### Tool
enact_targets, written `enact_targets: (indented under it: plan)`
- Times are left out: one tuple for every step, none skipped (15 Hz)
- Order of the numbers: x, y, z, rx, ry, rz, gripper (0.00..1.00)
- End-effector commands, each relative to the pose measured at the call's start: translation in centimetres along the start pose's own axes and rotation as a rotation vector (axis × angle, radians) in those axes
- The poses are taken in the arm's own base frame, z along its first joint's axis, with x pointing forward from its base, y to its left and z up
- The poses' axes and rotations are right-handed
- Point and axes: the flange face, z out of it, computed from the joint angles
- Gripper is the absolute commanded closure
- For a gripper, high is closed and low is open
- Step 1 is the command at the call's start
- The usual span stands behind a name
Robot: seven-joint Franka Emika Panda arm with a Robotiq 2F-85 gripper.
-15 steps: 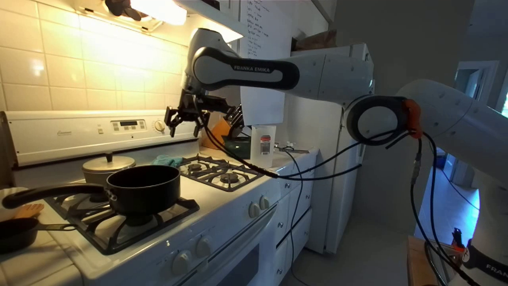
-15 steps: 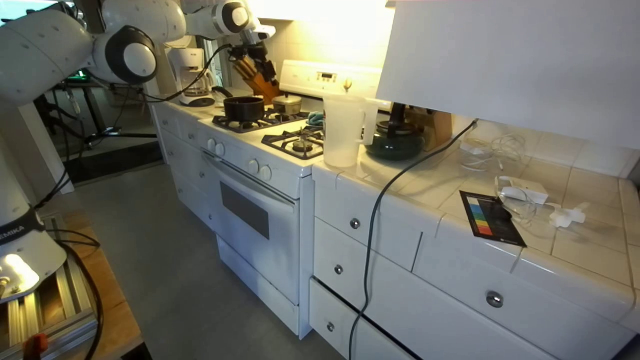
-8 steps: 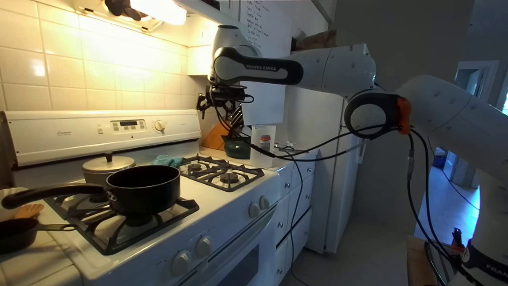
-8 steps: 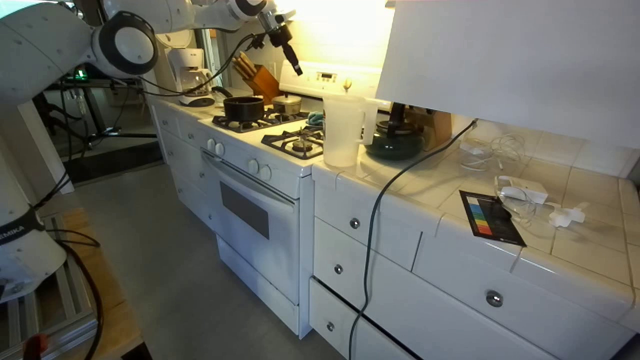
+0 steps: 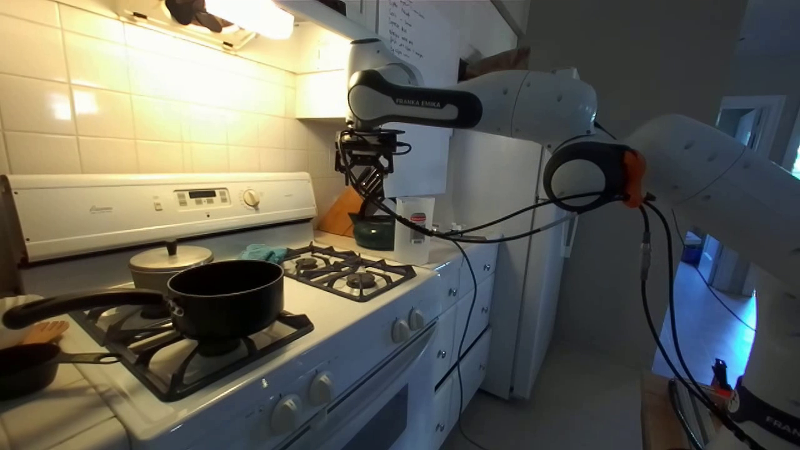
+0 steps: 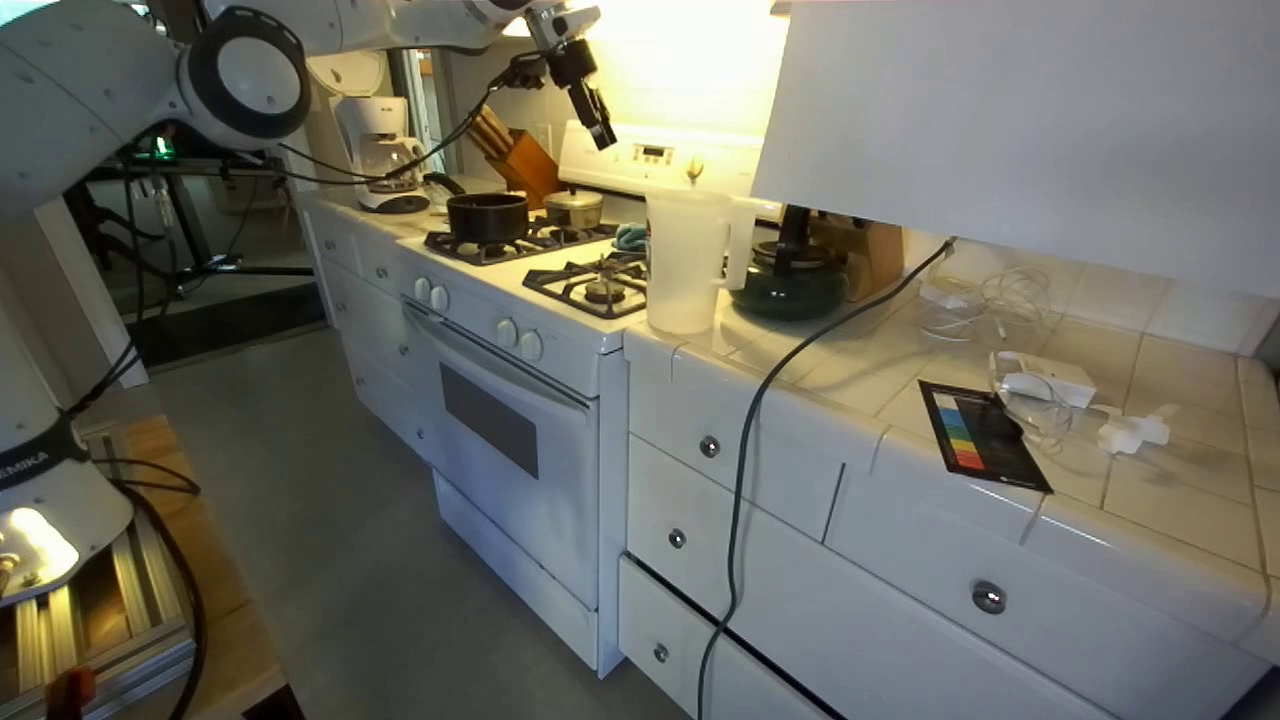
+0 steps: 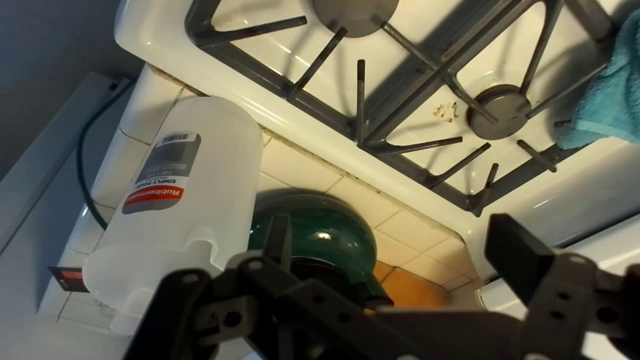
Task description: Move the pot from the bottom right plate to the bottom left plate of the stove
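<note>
White capitals along the arm (image 5: 531,103) read FRANKA EMIKA. A label (image 7: 165,170) on the frosted plastic pitcher (image 7: 220,160) says "Rubbermaid" on a red band, with "SIMPLY POUR" beside it, upside down in the wrist view; the handwriting on a white panel (image 5: 419,165) is too small to read. The gripper (image 7: 396,245) is spread wide, its fingers (image 7: 517,260) well apart, in the air and away from the pot (image 5: 231,312). In an exterior view the pot, black and round, sits on the bottom left plate (image 5: 219,347), its long smooth handle (image 5: 87,304) pointing to nine o'clock; from the pot, the metal lidded pot (image 5: 169,259) is at ten, the shallow dark pan (image 5: 28,372) at eight and the black-pronged bottom right plate (image 5: 361,280) at three. In the wrist view a glossy green vessel (image 7: 320,220) has a turquoise cloth (image 7: 612,95) at two o'clock.
</note>
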Motion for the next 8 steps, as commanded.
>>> enact_targets:
  plan:
    - [0.0,0.0,0.0,0.000,0.000,0.002,0.00]
    - [0.0,0.0,0.0,0.000,-0.001,0.005,0.00]
    - [0.0,0.0,0.0,0.000,-0.001,0.007,0.00]
    - [-0.3,-0.2,-0.5,0.000,0.003,-0.042,0.00]
    - [-1.2,-0.9,-0.6,0.015,-0.006,-0.089,0.00]
    - [-2.0,-1.6,-0.6,0.035,-0.016,-0.119,0.00]
    - [-3.1,-2.5,-0.5,0.061,-0.035,-0.151,0.00]
    - [-4.1,-3.3,-0.7,0.084,-0.053,-0.178,0.00]
